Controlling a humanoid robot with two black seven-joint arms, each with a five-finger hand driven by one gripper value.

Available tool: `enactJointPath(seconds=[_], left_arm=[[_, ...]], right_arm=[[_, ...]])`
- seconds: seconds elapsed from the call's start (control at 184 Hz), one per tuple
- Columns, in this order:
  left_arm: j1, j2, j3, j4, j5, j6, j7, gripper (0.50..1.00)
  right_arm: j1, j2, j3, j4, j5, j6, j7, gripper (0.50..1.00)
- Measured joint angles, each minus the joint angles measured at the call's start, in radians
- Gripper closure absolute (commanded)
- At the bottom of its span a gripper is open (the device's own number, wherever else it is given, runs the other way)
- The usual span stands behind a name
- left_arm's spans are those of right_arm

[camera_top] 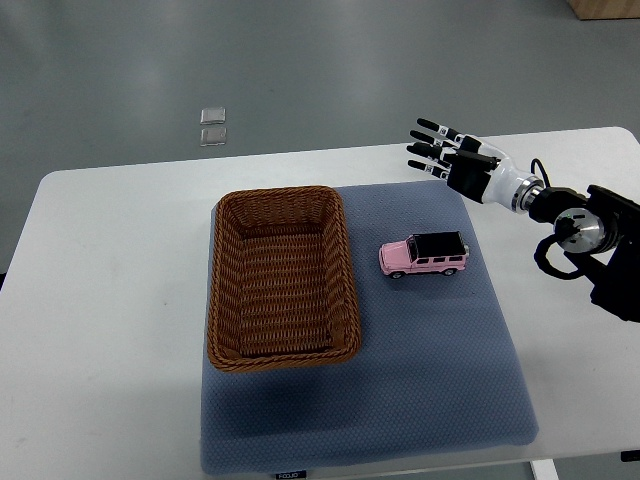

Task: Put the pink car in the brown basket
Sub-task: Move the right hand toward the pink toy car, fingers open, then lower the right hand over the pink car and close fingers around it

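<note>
A pink toy car with a black roof stands on its wheels on the blue mat, just right of the brown wicker basket. The basket is rectangular and holds nothing. My right hand comes in from the right edge and hovers over the mat's far right corner, above and behind the car. Its fingers are spread and hold nothing. The hand is apart from the car. The left arm does not show.
The blue mat lies on a white table with rounded corners. Grey floor lies beyond the far edge, with two small clear squares on it. A wooden box corner shows at the top right.
</note>
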Motion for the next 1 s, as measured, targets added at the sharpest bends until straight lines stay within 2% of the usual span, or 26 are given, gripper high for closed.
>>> enactJointPath(seconds=[0.277, 0.467, 0.57, 0.755, 0.999], left_arm=[[-0.001, 0.000, -0.001, -0.001, 0.000, 0.000, 0.000, 0.500], [-0.001, 0.000, 0.000, -0.001, 0.000, 0.000, 0.000, 0.500], [-0.001, 0.000, 0.000, -0.001, 0.000, 0.000, 0.000, 0.500], [-0.001, 0.000, -0.001, -0.001, 0.000, 0.000, 0.000, 0.500], [-0.001, 0.000, -0.001, -0.001, 0.000, 0.000, 0.000, 0.500]], right_arm=[[-0.002, -0.007, 0.007, 0.004, -0.003, 0.022, 0.001, 0.576], [0.025, -0.019, 0.001, 0.006, -0.144, 0.097, 0.012, 0.579], [0.037, -0.041, 0.000, 0.006, -0.328, 0.114, 0.065, 0.579], [0.049, -0.067, -0.001, 0.015, -0.694, 0.117, 0.206, 0.581], [0.071, -0.159, -0.007, 0.104, -1.122, 0.117, 0.358, 0.581]])
